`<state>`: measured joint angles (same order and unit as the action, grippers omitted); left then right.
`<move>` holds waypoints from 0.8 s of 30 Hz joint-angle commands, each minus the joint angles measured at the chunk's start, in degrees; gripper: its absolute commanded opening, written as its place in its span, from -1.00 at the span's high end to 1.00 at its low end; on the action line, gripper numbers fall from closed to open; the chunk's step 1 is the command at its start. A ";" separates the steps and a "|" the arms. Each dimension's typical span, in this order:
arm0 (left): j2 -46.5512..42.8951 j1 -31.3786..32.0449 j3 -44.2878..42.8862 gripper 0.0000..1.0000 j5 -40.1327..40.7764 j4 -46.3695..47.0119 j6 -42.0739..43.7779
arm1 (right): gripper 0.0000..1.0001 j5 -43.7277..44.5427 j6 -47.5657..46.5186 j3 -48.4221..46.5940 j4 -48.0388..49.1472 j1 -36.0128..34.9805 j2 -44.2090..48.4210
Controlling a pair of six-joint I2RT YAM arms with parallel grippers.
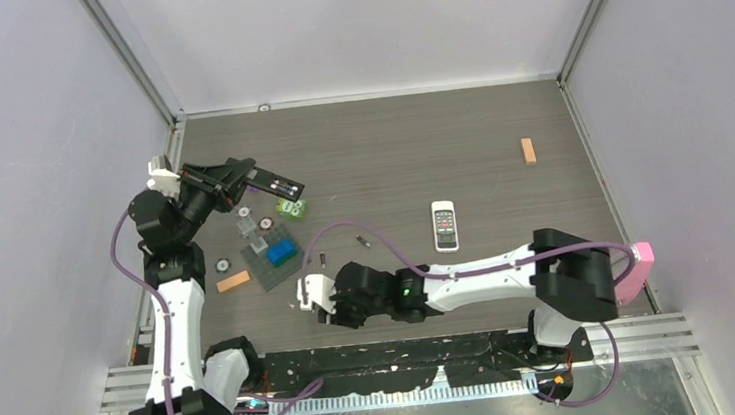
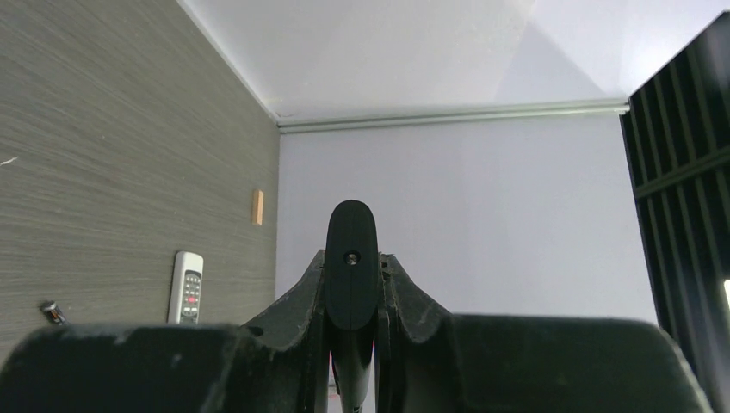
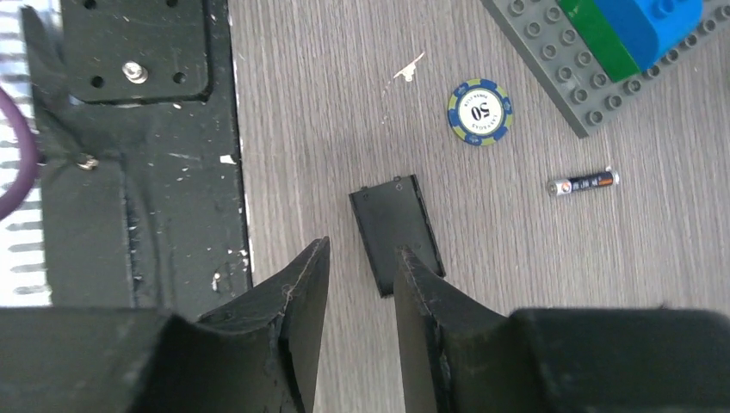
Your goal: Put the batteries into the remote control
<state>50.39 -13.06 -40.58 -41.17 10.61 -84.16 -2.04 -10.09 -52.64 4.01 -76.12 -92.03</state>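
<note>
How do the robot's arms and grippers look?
The left arm and right arm have white links and black joints, with a purple cable along each. The right one carries a pink block and a green light. The left gripper and right gripper have black, tapered fingers.

1 overhead, 2 wrist-level views (table [image 1: 419,153] shared)

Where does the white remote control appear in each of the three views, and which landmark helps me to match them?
Top external: the white remote lies on the table, right of centre.
Left wrist: lower left, on the table.
Right wrist: not in view.
Shared landmark: the orange block, above and right of the remote in both views.
</note>
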 commanded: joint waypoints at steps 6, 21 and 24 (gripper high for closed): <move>2.58 -1.72 -3.19 1.00 0.47 4.69 -3.12 | 0.03 4.74 -13.35 -10.59 -10.56 -1.06 -9.65; 2.59 -3.11 -1.63 1.00 -0.79 7.10 -2.78 | -0.13 -0.28 -14.04 -20.58 -24.58 2.53 -21.24; 2.21 -3.58 -1.22 1.00 -1.19 7.40 -2.85 | 0.16 -2.03 -13.57 -23.80 -28.95 4.01 -23.89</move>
<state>53.84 -15.70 -41.34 -40.71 14.02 -86.70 -1.41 -23.77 -73.34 -16.40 -74.24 -112.03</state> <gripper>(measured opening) 0.185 0.496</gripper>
